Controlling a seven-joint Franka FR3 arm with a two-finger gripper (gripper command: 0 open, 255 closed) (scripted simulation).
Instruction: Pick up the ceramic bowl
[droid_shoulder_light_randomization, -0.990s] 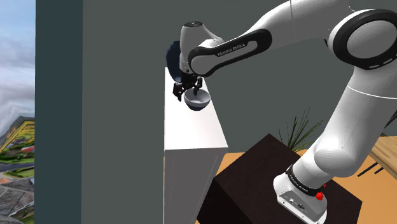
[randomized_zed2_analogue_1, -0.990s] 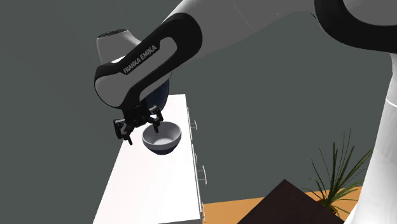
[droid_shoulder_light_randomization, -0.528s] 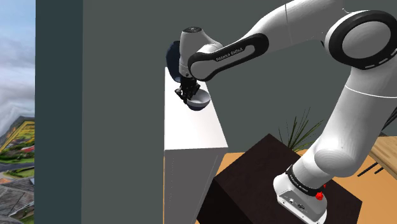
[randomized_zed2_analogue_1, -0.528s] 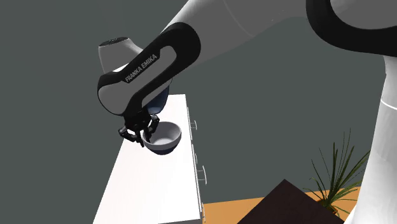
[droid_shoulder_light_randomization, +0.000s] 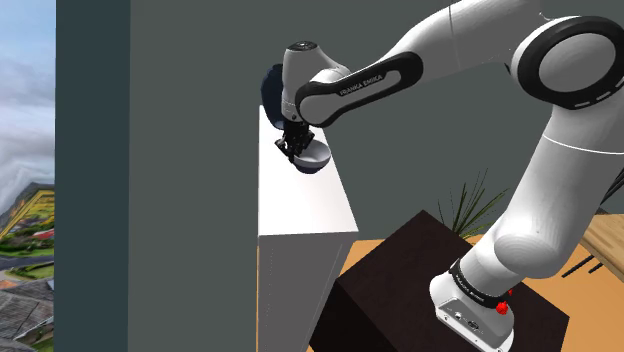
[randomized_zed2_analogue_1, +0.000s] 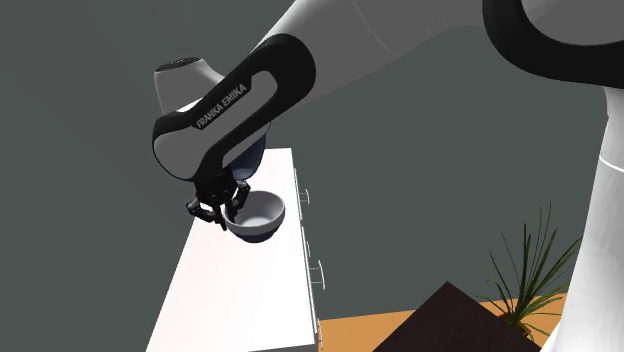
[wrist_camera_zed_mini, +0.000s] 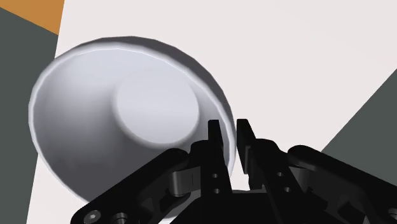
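Since a second ago the open gripper (wrist_camera_zed_mini: 229, 132) has clamped onto the rim of the bowl (wrist_camera_zed_mini: 121, 121) (wall pinched between both fingers). The bowl seems to sit on the white cabinet (randomized_zed2_analogue_1: 235, 290) yet, so lifting likely comes next.

Shoulder view: cabinet (droid_shoulder_light_randomization: 300, 205) at frame centre, against wall (droid_shoulder_light_randomization: 180, 150); bowl (droid_shoulder_light_randomization: 313, 155) over cabinet top toward far end, upper centre of frame; gripper (droid_shoulder_light_randomization: 292, 148) at bowl's rim on frame-left side, rim between fingers; rounded thing (droid_shoulder_light_randomization: 269, 85) behind bowl at cabinet's far end; stand (droid_shoulder_light_randomization: 400, 290) lower right, right of cabinet; plant (droid_shoulder_light_randomization: 470, 205) beyond stand; outdoor scene (droid_shoulder_light_randomization: 25, 200) along left edge, left of wall.
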